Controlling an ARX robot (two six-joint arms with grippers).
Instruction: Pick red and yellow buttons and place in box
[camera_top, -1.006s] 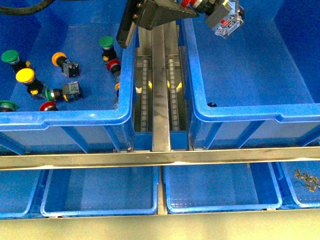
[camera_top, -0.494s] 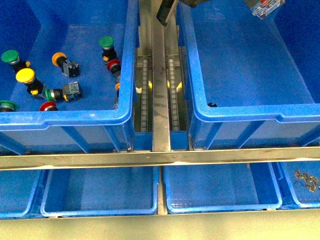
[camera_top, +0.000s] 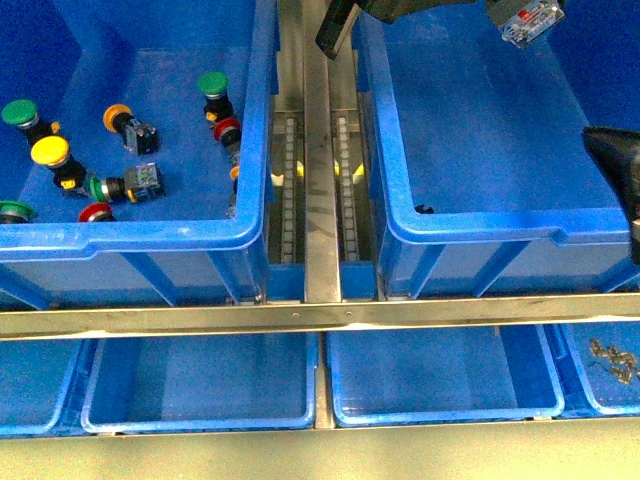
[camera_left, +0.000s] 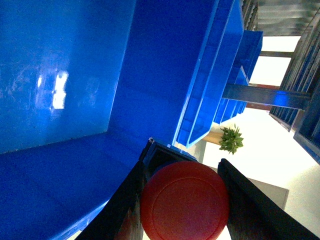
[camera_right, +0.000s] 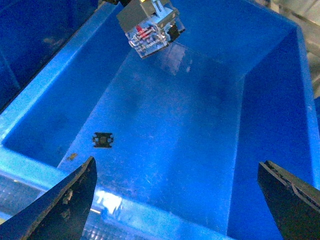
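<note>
The right gripper (camera_right: 177, 200) has come into front view, jaws apart, while the left gripper (camera_left: 186, 192) keeps 1 red button (camera_left: 184, 205) clamped above the box (camera_top: 500, 222), seemingly ready for handover.

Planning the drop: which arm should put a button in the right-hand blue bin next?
Right: the left gripper holds the red-capped push-button above the large deep blue plastic bin; the right gripper is open and empty, coming to take it.
</note>
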